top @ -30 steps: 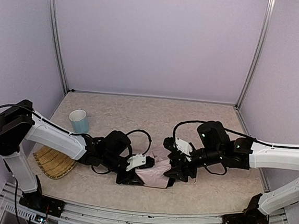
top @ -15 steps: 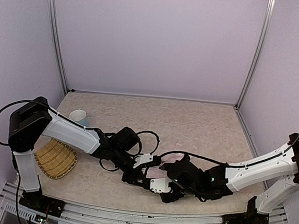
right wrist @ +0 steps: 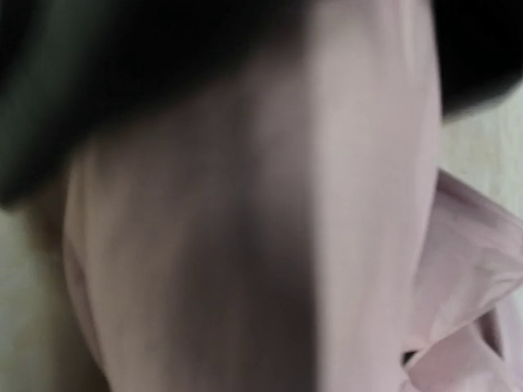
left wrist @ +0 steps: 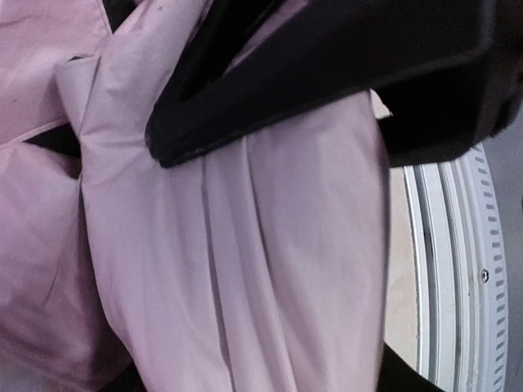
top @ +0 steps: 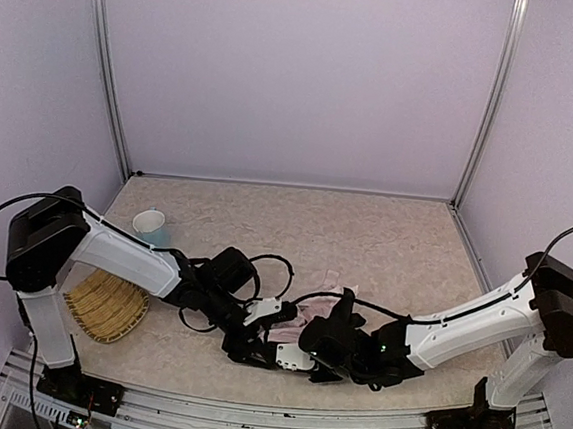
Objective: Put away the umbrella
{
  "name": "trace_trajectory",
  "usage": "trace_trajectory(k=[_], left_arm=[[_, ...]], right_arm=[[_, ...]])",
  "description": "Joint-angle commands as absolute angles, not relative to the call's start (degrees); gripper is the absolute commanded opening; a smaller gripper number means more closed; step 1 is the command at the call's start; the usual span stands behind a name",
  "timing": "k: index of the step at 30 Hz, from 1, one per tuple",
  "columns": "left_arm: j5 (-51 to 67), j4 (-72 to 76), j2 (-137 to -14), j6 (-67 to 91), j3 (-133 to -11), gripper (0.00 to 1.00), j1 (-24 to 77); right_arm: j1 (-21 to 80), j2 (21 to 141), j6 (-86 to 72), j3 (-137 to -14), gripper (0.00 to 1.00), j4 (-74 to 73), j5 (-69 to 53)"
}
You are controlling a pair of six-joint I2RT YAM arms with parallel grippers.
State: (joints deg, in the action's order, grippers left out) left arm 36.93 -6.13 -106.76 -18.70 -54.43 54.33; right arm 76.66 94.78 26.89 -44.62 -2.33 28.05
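Umbrella lies collapsed on the table near the front edge, roughly centre, pale pink canopy bunched, one flap sticking out toward the back. Both arms are low and converge on it: left gripper at its left end, right gripper right beside it at the front, both against the fabric. Left wrist cam is full of folded pink fabric with a black finger across the top; clamped or loose, can't tell. Right wrist cam is blurred, pink fabric under a dark shape, grip unreadable too. Woven basket and pale blue cup sit far left, well apart from the umbrella.
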Motion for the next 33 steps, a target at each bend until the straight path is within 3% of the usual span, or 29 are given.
trace_trajectory(k=[1, 6, 9, 14, 22, 30, 33], left_arm=[[33.59, 6.91, -94.79, -10.95, -44.63, 0.72, 52.17], [24.4, 31.08, -75.95, -10.59, -27.59, 0.84, 51.85], [20.85, 38.13, -67.5, -13.44, -20.67, 0.81, 52.74], [11.3, 35.88, -60.83, -22.54, -16.51, 0.73, 60.06], [-3.19, 28.7, -73.26, -36.12, -23.84, 0.82, 72.25], [-3.0, 21.52, -87.26, -47.04, -35.78, 0.9, 74.15], [-8.54, 20.02, -94.42, -48.7, -39.8, 0.95, 73.42]], right_arm=[[76.01, 95.79, 21.44, -43.89, 0.3, -9.58, 25.75], [73.16, 92.86, 16.47, -44.27, 0.29, -11.96, 13.83], [68.96, 91.29, 13.12, -45.71, 0.27, -14.48, 1.36], [62.52, 90.99, 9.1, -47.43, 0.27, -16.96, -18.27], [54.77, 95.0, 6.11, -48.5, 0.27, -19.07, -37.1], [52.77, 99.44, 7.04, -55.26, 0.29, -25.88, -42.8], [51.94, 102.43, 7.91, -56.38, 0.29, -26.86, -44.71]])
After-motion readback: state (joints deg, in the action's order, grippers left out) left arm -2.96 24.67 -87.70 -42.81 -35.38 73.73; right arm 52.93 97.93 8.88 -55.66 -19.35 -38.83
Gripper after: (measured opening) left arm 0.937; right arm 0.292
